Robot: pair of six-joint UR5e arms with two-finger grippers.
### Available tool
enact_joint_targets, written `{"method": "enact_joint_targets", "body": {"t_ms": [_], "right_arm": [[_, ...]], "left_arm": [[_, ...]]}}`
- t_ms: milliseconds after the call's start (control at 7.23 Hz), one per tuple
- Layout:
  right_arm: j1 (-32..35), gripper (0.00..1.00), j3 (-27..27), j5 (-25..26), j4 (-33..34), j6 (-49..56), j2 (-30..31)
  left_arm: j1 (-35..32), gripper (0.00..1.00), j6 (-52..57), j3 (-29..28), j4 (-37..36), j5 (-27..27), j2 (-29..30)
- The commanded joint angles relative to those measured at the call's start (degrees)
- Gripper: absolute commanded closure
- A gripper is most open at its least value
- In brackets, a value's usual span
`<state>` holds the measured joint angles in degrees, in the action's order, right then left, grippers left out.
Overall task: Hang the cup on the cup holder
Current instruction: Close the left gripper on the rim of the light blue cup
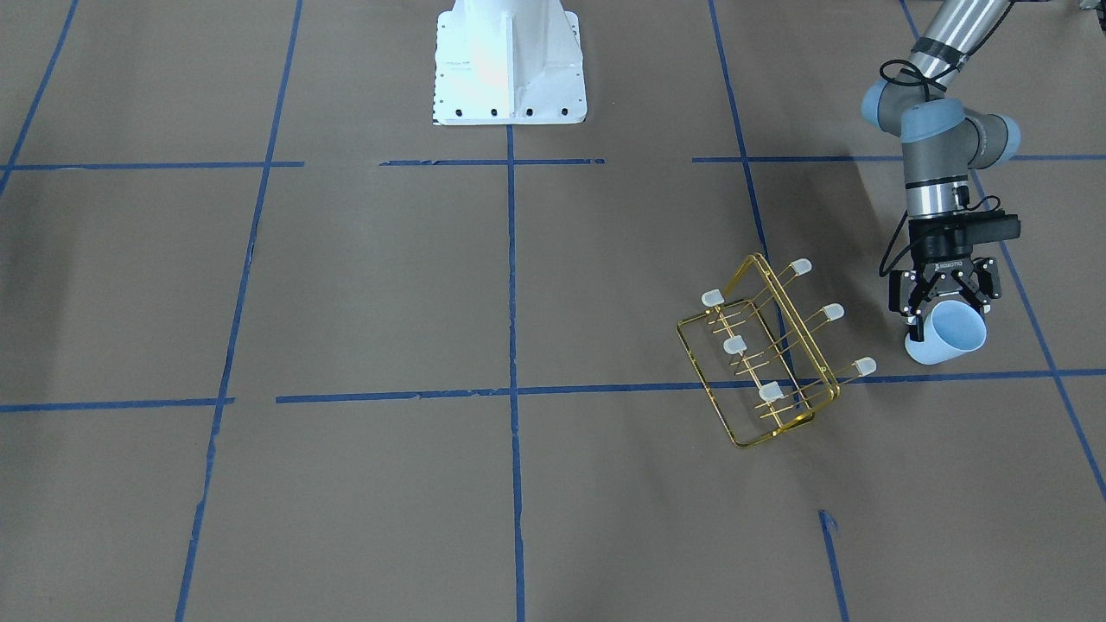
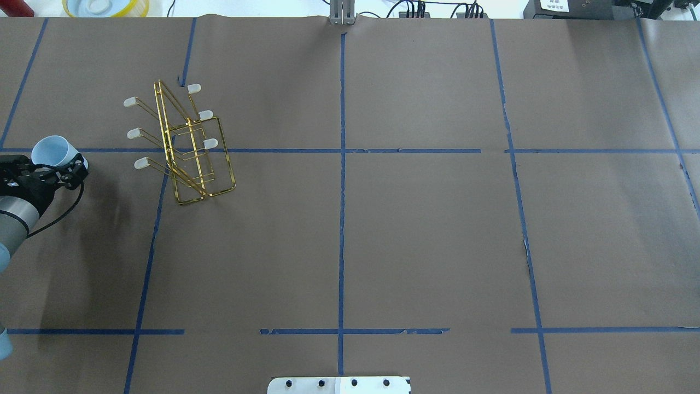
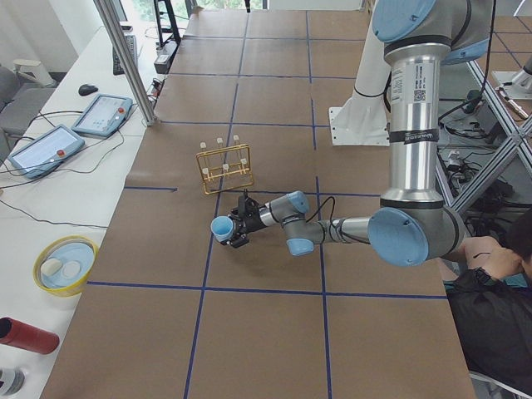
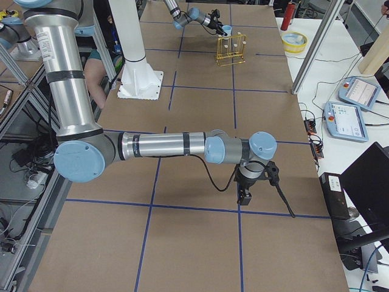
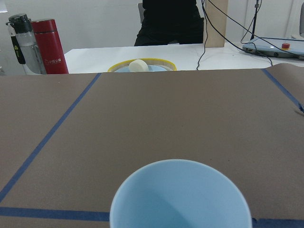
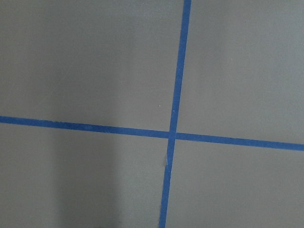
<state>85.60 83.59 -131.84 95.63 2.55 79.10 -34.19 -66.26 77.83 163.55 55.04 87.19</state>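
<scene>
My left gripper is open around the pale-blue cup, near its base, with the cup tilted and its open mouth facing away from the wrist. The cup fills the bottom of the left wrist view and also shows at the left edge of the overhead view. The gold wire cup holder stands on the brown table a short way beside the cup, apart from it, prongs bare. My right gripper shows only in the exterior right view, pointing down over the table far from the rack; it is open.
The white robot base stands at the table's robot side. A yellow-rimmed bowl and a red bottle sit beyond the table's far edge. Blue tape lines grid the brown paper.
</scene>
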Motion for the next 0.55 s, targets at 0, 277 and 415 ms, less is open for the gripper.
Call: {"method": "enact_joint_targets", "body": {"t_ms": [0, 277, 415], "right_arm": [[0.0, 0.00, 0.0, 0.0, 0.0, 0.0, 0.0], [0.0, 0.00, 0.0, 0.0, 0.0, 0.0, 0.0], [0.0, 0.00, 0.0, 0.0, 0.0, 0.0, 0.0]], "left_arm": [[-0.4, 0.00, -0.3, -2.0, -0.1, 0.4, 1.6], [-0.9, 0.00, -0.4, -3.4, -0.1, 1.0, 2.7], [-1.0, 0.00, -0.4, -4.0, -0.1, 2.3, 3.4]]}}
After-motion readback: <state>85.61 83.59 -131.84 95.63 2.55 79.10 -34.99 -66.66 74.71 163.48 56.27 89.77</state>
